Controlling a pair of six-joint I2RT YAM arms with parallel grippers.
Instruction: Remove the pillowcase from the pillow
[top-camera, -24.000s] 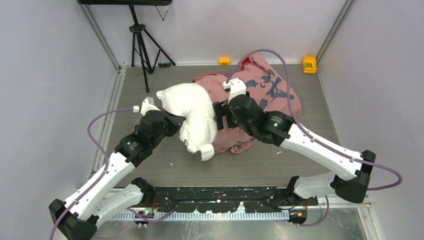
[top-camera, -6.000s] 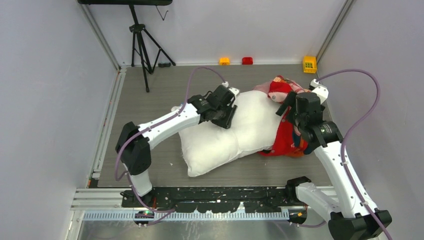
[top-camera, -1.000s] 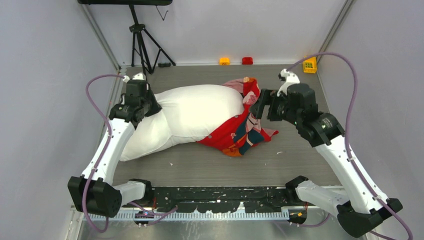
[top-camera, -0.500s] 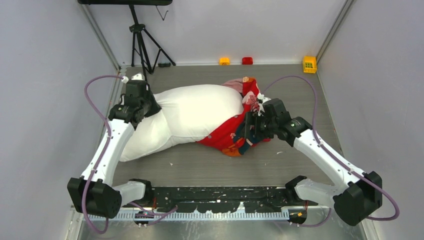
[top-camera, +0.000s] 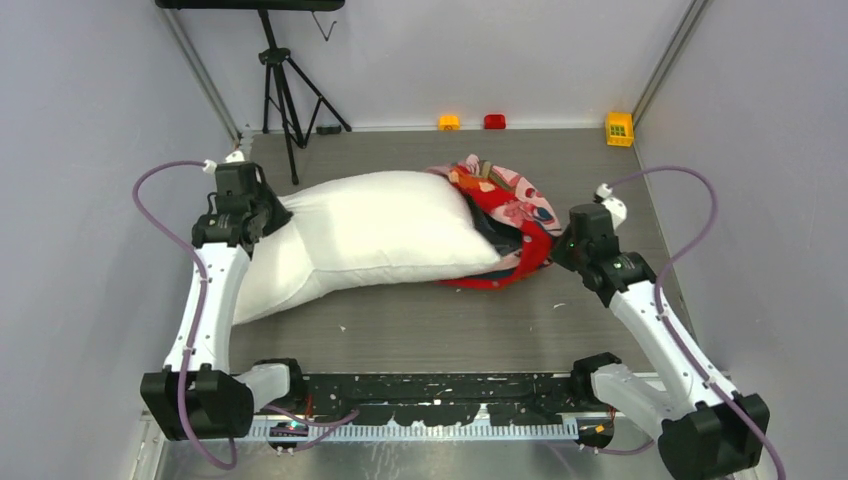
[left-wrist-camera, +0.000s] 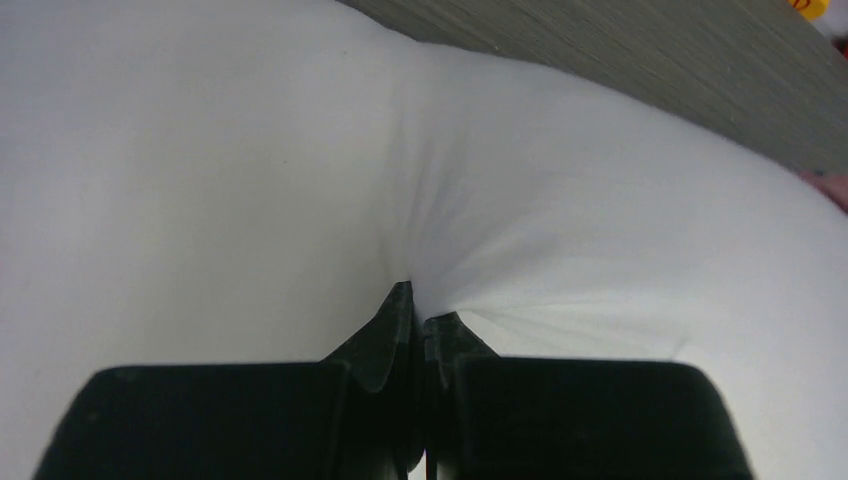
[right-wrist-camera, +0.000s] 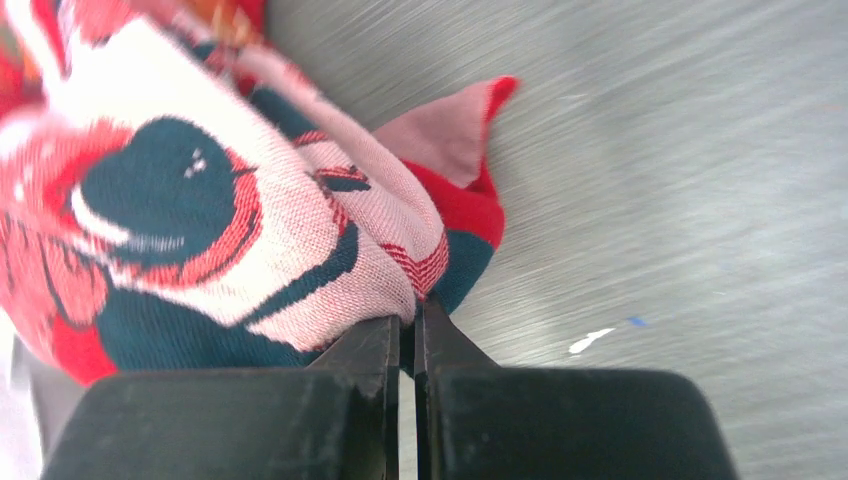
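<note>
A grey wood-grain tabletop (top-camera: 420, 330) sits between pale walls, with a black tripod (top-camera: 285, 90) in the far left corner. A small orange-yellow block (top-camera: 448, 122), a red block (top-camera: 494, 121) and a larger yellow block (top-camera: 619, 128) lie along the far edge.

The white pillow (top-camera: 370, 235) lies lengthwise across the middle of the table, and most of it is bare. The pillowcase (top-camera: 505, 215) is bunched over the pillow's right end only, red print outward, with some pale pink reverse showing.

The left gripper (top-camera: 268, 215) is at the pillow's left end. In the left wrist view its fingers (left-wrist-camera: 415, 310) are pressed together on a pucker of white pillow cloth, with creases fanning out from the pinch.

The right gripper (top-camera: 556, 245) is just right of the pillowcase, well above the table. In the right wrist view it (right-wrist-camera: 408, 325) is clamped on a fold of the printed cloth at the very tips. The rest of the pillowcase is heaped to the left of the fingers, and a pink corner pokes out over the bare table.
</note>
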